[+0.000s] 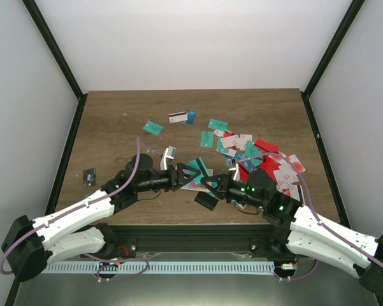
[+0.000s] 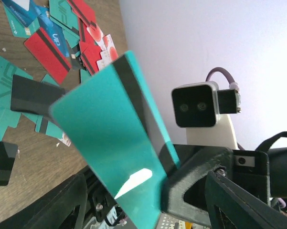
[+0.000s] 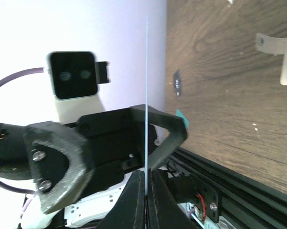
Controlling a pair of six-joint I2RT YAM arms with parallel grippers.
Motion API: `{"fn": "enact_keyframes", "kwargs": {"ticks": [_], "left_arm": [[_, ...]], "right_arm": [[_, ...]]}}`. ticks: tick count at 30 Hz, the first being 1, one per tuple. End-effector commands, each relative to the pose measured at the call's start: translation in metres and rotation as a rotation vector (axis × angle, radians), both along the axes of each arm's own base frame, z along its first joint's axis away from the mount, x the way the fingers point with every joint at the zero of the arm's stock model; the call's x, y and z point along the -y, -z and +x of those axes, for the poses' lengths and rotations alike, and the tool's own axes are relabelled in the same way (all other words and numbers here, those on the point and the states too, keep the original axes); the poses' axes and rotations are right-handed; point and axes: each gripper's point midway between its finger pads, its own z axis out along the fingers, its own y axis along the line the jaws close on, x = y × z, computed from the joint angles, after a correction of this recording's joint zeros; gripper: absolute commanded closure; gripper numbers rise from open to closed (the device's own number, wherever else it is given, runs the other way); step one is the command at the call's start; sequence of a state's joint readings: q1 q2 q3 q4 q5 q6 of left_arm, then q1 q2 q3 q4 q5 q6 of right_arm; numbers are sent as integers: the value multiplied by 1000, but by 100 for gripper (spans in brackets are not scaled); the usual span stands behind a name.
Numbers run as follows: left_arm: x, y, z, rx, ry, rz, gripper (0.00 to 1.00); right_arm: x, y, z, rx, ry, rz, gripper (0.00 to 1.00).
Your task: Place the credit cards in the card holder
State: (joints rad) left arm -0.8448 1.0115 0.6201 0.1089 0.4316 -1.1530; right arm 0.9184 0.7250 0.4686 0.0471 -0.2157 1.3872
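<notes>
My right gripper (image 1: 211, 185) is shut on a teal credit card (image 1: 201, 169) with a dark stripe and holds it on edge above the table. In the right wrist view the card (image 3: 146, 71) stands edge-on between the closed fingertips (image 3: 136, 200). My left gripper (image 1: 186, 173) faces it, open, with its fingers either side of the same card (image 2: 110, 138). Many more credit cards (image 1: 261, 159) lie heaped right of the grippers. A pale tan piece with a small tab (image 3: 275, 44), seemingly the card holder (image 1: 169, 153), lies beneath the grippers' fingertips.
Loose cards lie farther back: a teal one (image 1: 153, 127), a white and blue pair (image 1: 181, 117), another teal one (image 1: 218, 124). A black card (image 1: 206, 201) lies under the grippers near the front edge. A small dark object (image 1: 89, 176) sits at the left.
</notes>
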Motion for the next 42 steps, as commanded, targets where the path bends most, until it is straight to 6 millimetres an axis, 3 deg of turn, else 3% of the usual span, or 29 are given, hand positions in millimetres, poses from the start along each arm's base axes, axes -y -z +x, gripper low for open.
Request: {"fn": "enact_keyframes", "kwargs": {"ticks": [1,4,10,13,16,17,19,22,28,37,42], "left_arm": [[8,-25,7,31,3,-76,34],[12,-32,11,49,5,-103,49],[15,-52,23,101,-17,-132,93],[12,-54,25,115,-22,-125,96],[6,-52,24,109,0,-112,96],[3,-52,23,114,11,-107,96],[-2,-52,18,123,44,-94,96],[-8,-55,7,142,114,-89,96],[-6,-58,-22,144,285,-101,96],[-5,-69,-30,161,339,-117,96],[-6,-66,-27,155,315,-100,96]], "right_arm": [[0,-47,2,103,4,125,99],[-1,-49,0,110,-10,148,99],[0,-51,-1,115,-14,165,99],[-2,-49,-1,112,-27,153,96],[-1,-44,2,120,-50,76,43],[2,-44,3,123,-53,42,32],[8,-42,8,140,-59,-21,26],[12,-44,11,174,-104,-48,26],[0,-70,8,280,-243,9,34],[-13,-84,9,314,-314,34,66],[-16,-87,-1,316,-374,75,75]]}}
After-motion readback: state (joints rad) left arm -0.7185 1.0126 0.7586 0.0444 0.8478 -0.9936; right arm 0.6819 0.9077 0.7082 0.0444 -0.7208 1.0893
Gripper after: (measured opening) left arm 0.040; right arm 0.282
